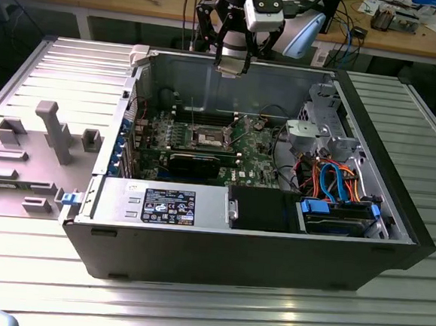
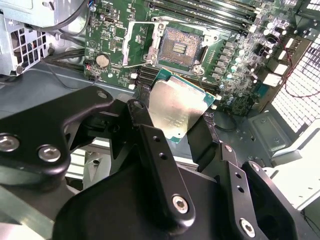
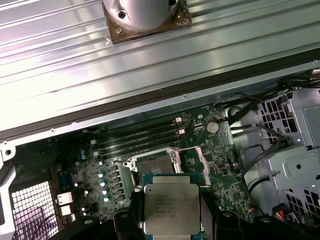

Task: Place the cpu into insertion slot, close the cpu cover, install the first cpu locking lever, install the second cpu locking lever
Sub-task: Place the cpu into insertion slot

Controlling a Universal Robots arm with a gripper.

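The gripper point(image 1: 232, 66) is clamped on the chip point(image 2: 176, 112), above the case's point(image 1: 195, 259) far wall, with the socket point(image 2: 181, 47) uncovered

Open from above over the insertion slot point(image 2: 180, 47), with the cpu cover point(image 2: 136, 44) swung aside off it. Hemmed by RAM slots point(image 3: 137, 136) along one edge and the black graphics card point(image 1: 195, 162) along the opposite one. Crowded with cables point(image 1: 336, 180) and a drive cage point(image 1: 319, 129) toward the exterior view's right, walled by the case point(image 1: 209, 83) all round
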